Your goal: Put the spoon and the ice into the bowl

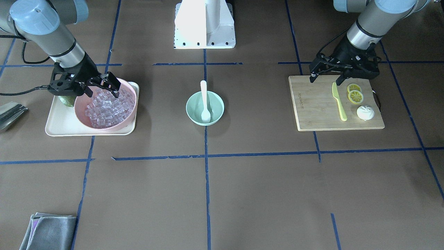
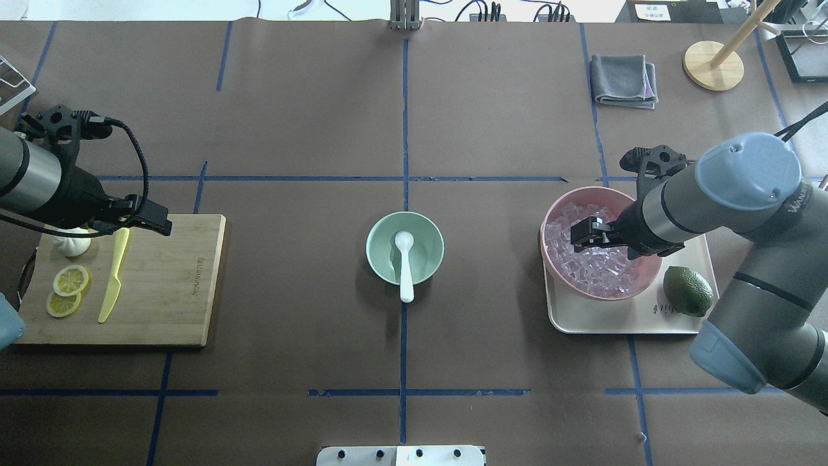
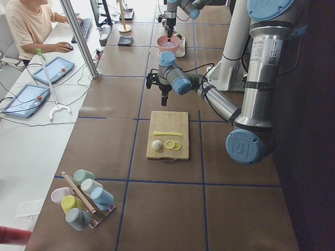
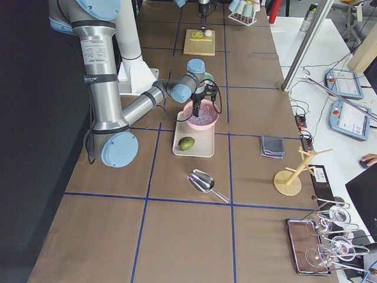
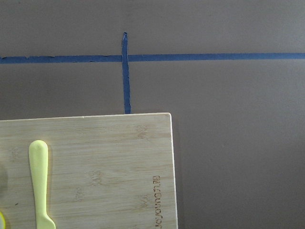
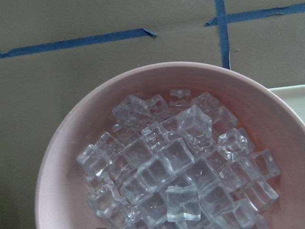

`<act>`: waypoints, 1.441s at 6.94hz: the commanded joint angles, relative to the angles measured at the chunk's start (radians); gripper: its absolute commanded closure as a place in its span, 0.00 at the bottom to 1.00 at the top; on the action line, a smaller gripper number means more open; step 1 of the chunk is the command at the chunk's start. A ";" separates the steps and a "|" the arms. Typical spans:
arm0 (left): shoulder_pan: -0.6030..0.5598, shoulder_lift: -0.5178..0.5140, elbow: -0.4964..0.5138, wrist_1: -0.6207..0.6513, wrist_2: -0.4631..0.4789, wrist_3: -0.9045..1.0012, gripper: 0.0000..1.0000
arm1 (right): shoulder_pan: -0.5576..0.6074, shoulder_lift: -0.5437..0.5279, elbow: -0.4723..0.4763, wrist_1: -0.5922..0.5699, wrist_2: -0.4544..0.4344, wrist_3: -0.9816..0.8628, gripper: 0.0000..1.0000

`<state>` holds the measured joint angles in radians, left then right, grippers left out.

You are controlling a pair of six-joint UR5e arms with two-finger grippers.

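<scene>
The white spoon (image 1: 204, 99) lies in the mint-green bowl (image 1: 194, 113) at the table's middle, scoop down inside and handle over the rim; both also show in the overhead view, spoon (image 2: 405, 262) and bowl (image 2: 381, 259). Many clear ice cubes (image 1: 105, 109) fill a pink bowl (image 1: 80, 119); they also show in the right wrist view (image 6: 171, 176). My right gripper (image 1: 103, 90) is open and empty just above the ice. My left gripper (image 1: 326, 78) is open and empty above the cutting board. No ice is in the mint-green bowl.
The pink bowl and an avocado (image 2: 687, 291) sit on a cream tray (image 1: 60, 126). A wooden cutting board (image 1: 312, 107) holds a yellow-green knife (image 1: 339, 102), lemon slices (image 1: 355, 93) and a white lump (image 1: 365, 113). A metal scoop (image 1: 10, 113) and grey cloth (image 1: 48, 231) lie aside.
</scene>
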<state>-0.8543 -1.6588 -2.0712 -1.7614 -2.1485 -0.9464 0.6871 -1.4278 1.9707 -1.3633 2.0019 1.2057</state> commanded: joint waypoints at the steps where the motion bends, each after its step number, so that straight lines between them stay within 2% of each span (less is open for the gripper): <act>1: 0.000 0.001 -0.001 -0.001 0.001 0.000 0.01 | -0.018 0.001 -0.021 -0.002 -0.031 -0.003 0.10; 2: 0.000 0.001 -0.001 0.000 0.001 0.000 0.01 | -0.020 0.001 -0.022 -0.002 -0.044 -0.008 0.21; 3: 0.000 0.001 -0.004 -0.001 0.001 0.000 0.01 | -0.020 0.001 -0.023 -0.002 -0.046 -0.008 0.40; 4: 0.000 0.001 -0.009 0.000 0.001 -0.002 0.01 | -0.020 0.001 -0.023 -0.002 -0.046 -0.012 0.53; 5: 0.000 0.002 -0.010 0.000 0.001 -0.003 0.01 | -0.020 0.001 -0.023 -0.002 -0.048 -0.014 0.58; 6: 0.000 0.002 -0.010 0.000 0.001 -0.003 0.01 | -0.020 0.000 -0.023 -0.002 -0.054 -0.015 0.67; 7: 0.000 0.002 -0.010 0.000 0.001 -0.003 0.01 | -0.020 0.000 -0.021 -0.004 -0.057 -0.015 0.86; 8: 0.000 0.002 -0.010 0.000 0.001 -0.003 0.01 | -0.014 0.001 -0.016 -0.004 -0.057 -0.015 0.99; 10: 0.000 0.002 -0.010 0.000 0.001 -0.003 0.01 | 0.017 0.021 0.003 -0.004 -0.051 -0.015 1.00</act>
<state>-0.8544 -1.6567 -2.0816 -1.7610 -2.1476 -0.9495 0.6851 -1.4212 1.9620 -1.3660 1.9481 1.1904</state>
